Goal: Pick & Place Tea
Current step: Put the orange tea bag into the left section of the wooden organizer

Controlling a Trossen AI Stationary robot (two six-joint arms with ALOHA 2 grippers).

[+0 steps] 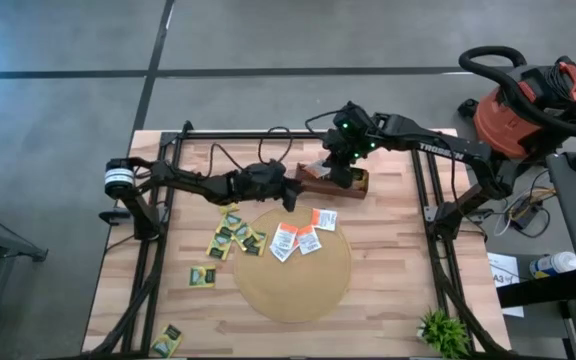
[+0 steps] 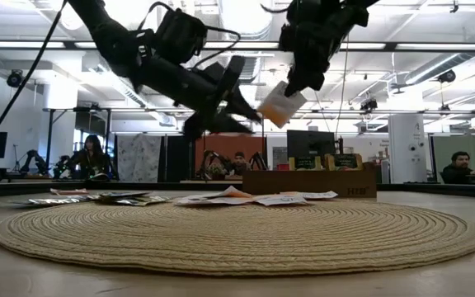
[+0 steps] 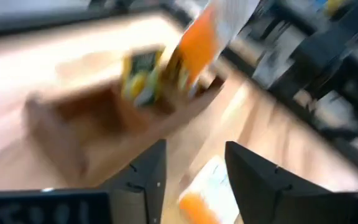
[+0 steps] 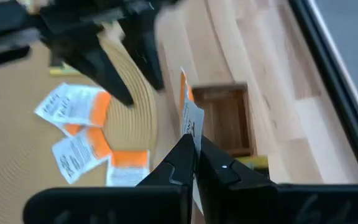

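An orange-and-white tea sachet [image 2: 280,106] hangs in the air over the left end of the long wooden box [image 1: 334,181], with my right gripper [image 4: 195,157] shut on it. My left gripper [image 3: 194,177] stands open just left of that sachet, its fingers [image 4: 120,68] apart from it and nothing between them. Yellow-and-green sachets [image 3: 142,73] stand upright in the box. Four orange-and-white sachets [image 1: 301,236] lie flat on the far part of the round mat [image 1: 293,285]. Several yellow-and-green ones [image 1: 230,235] lie on the table at the mat's left. My right gripper pinches the sachet between its two fingers at the sachet's upper edge [image 2: 291,91]. The fingers come slanting down from above. In the right wrist view the sachet sticks out past the fingertips, edge-on [image 4: 189,115]. It hangs tilted below the fingers, clear of box and mat.
The black frame rails [image 1: 423,190] border the table's left, right and far sides. A small green plant [image 1: 443,333] stands at the near right corner. One sachet [image 1: 168,340] lies at the near left. People sit in the room beyond the table [image 2: 89,157].
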